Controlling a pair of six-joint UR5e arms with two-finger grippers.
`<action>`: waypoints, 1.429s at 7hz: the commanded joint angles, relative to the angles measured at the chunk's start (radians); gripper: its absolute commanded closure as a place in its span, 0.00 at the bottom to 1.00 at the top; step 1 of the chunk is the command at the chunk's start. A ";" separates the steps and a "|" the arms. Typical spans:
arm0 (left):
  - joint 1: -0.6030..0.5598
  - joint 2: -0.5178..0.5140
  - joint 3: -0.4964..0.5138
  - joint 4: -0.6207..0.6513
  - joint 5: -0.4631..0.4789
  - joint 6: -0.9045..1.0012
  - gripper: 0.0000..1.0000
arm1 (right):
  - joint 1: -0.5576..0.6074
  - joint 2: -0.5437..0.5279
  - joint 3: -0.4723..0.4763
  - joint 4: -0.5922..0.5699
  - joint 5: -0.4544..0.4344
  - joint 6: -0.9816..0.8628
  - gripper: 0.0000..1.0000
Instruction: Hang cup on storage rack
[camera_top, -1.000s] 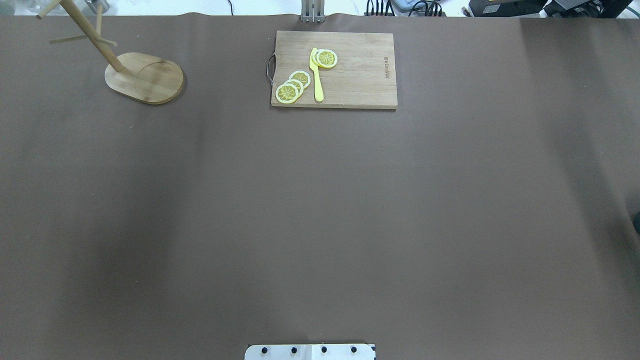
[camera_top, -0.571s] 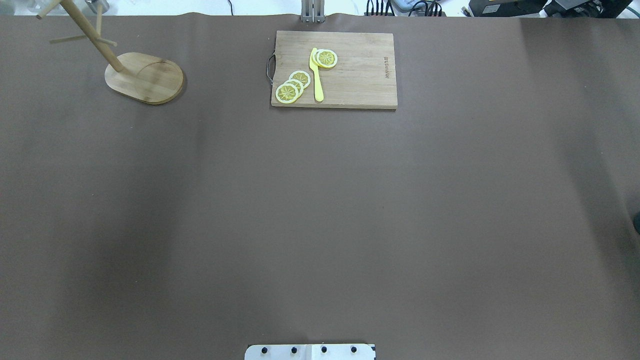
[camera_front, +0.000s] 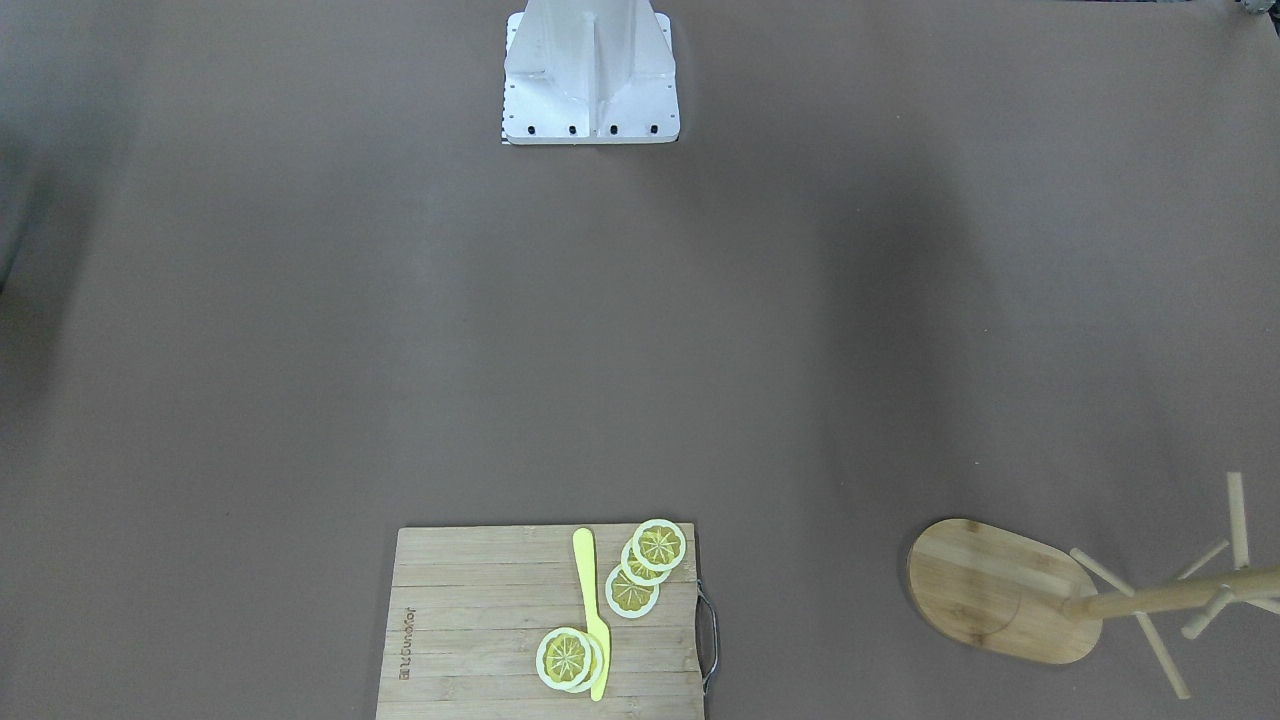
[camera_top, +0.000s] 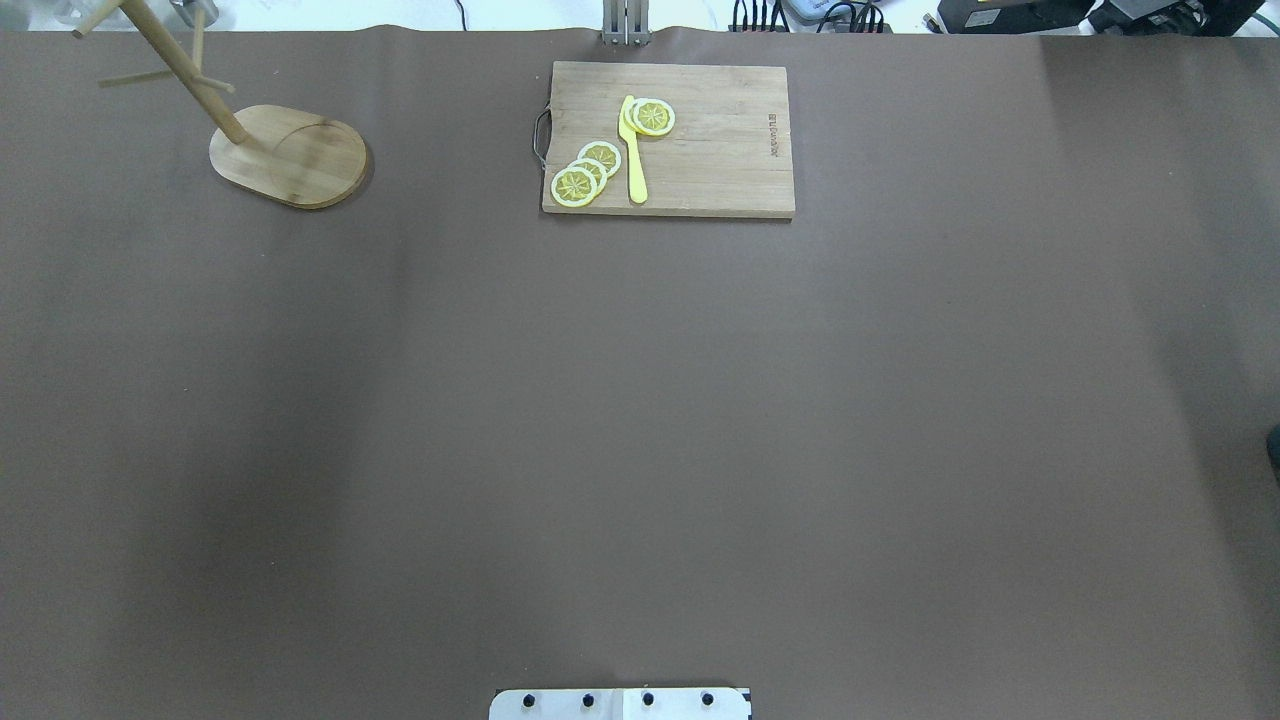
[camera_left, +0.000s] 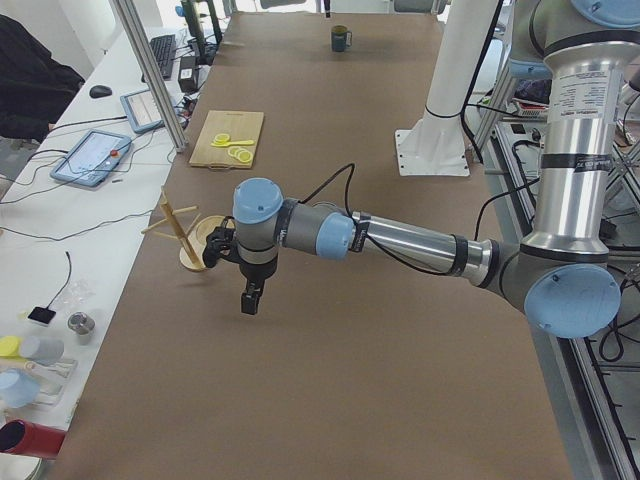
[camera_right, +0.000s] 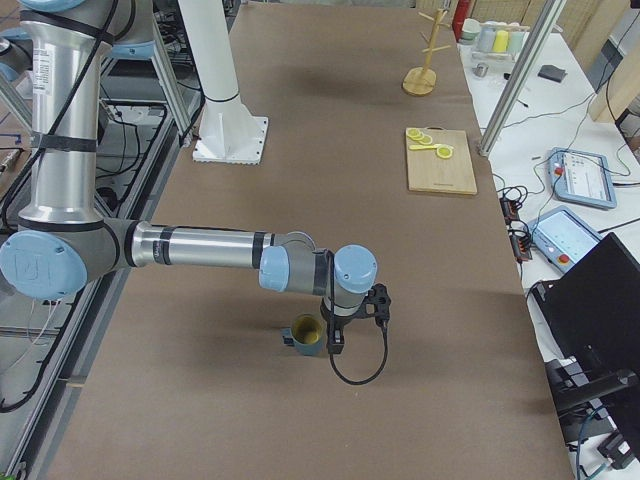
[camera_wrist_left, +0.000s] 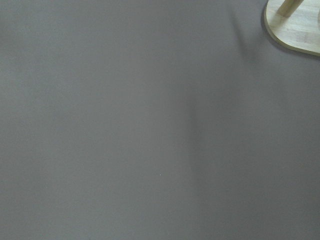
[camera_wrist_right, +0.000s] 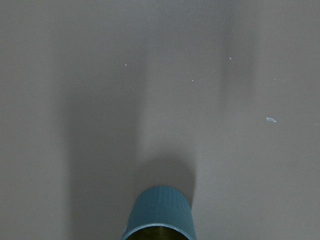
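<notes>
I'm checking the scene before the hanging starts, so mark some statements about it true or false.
1. The cup already hangs on the storage rack. False: it stands upright on the table beside the right hand, at the opposite end of the table from the rack.
2. The yellow knife lies on the cutting board among lemon slices. True.
3. The left hand hovers near the storage rack. True.
4. The storage rack stands on the cutting board. False: it stands on the table, apart from the board.
</notes>
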 joint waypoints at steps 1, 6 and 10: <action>0.000 0.001 -0.008 0.005 0.000 -0.001 0.02 | -0.001 -0.020 -0.101 0.115 0.040 -0.004 0.00; 0.001 0.001 0.000 0.005 0.000 -0.003 0.02 | -0.001 -0.020 -0.216 0.285 0.166 0.021 0.00; 0.001 0.000 -0.002 0.007 0.000 -0.006 0.02 | -0.015 -0.020 -0.222 0.280 0.171 0.018 0.00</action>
